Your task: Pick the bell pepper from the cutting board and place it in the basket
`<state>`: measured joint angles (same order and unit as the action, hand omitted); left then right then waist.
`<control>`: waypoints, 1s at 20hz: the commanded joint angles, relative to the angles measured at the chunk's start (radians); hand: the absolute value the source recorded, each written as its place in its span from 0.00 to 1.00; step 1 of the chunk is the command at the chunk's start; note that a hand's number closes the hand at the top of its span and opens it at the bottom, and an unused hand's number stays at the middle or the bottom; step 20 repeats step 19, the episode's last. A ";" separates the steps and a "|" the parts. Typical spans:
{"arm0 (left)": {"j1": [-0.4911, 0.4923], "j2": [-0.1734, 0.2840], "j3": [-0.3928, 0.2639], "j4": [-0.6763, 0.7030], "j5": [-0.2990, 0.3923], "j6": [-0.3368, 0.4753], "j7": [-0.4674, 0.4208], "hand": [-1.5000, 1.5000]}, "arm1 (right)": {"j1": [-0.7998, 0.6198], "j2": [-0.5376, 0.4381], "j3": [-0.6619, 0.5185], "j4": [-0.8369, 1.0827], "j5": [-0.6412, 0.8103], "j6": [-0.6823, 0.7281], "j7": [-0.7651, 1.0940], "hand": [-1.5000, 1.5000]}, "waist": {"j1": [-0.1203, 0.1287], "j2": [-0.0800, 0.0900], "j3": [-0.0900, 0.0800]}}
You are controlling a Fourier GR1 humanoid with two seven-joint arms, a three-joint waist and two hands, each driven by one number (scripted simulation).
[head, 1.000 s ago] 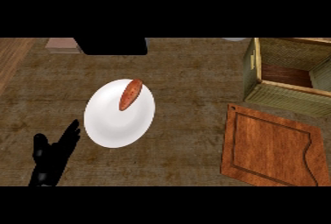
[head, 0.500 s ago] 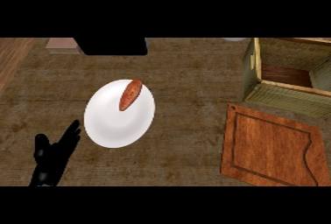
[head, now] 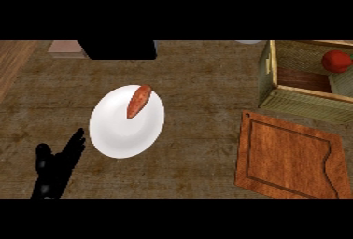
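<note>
A red bell pepper point(head: 336, 60) is in the air over the woven basket point(head: 303, 100) at the upper right, near the basket's far right side. The wooden cutting board point(head: 293, 156) sits just in front of the basket with nothing on it. My left hand point(head: 59, 165) rests at the lower left with straight fingers pointing up, holding nothing, just left of a white plate. My right hand does not show in the head view.
A white plate point(head: 127, 123) in the centre left carries an orange-brown elongated vegetable point(head: 139, 101). A black block point(head: 117, 49) and a pinkish object point(head: 66, 48) stand at the counter's back edge. The counter's wooden edge runs along the far left.
The red bell pepper now shows above the basket, where it was not seen before. My left hand and the plate have not moved.
</note>
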<state>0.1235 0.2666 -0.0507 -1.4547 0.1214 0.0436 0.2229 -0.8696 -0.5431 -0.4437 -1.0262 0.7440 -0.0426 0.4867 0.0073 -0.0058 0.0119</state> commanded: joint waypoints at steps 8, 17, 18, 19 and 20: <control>0.024 -0.005 0.019 0.079 0.000 -0.035 0.008 0.50 | 0.013 -0.083 -0.076 0.014 -0.090 -0.044 -0.095 0.00 | 0.000 0.009 -0.012; -0.011 -0.045 0.009 0.041 -0.022 0.005 0.055 0.50 | 0.148 -0.194 -0.199 -0.141 -0.185 0.018 0.012 0.00 | -0.021 0.003 -0.012; 0.043 -0.057 -0.013 0.033 -0.047 0.018 0.030 0.50 | 0.177 -0.221 -0.231 -0.151 -0.212 0.052 0.007 0.00 | -0.024 0.002 -0.012; 0.051 -0.028 0.025 0.047 -0.008 -0.024 0.008 0.50 | 0.206 -0.205 -0.254 -0.211 -0.239 0.062 0.042 0.00 | -0.028 0.000 -0.012; 0.051 -0.028 0.025 0.047 -0.008 -0.024 0.008 0.50 | 0.206 -0.205 -0.254 -0.211 -0.239 0.062 0.042 0.00 | -0.028 0.000 -0.012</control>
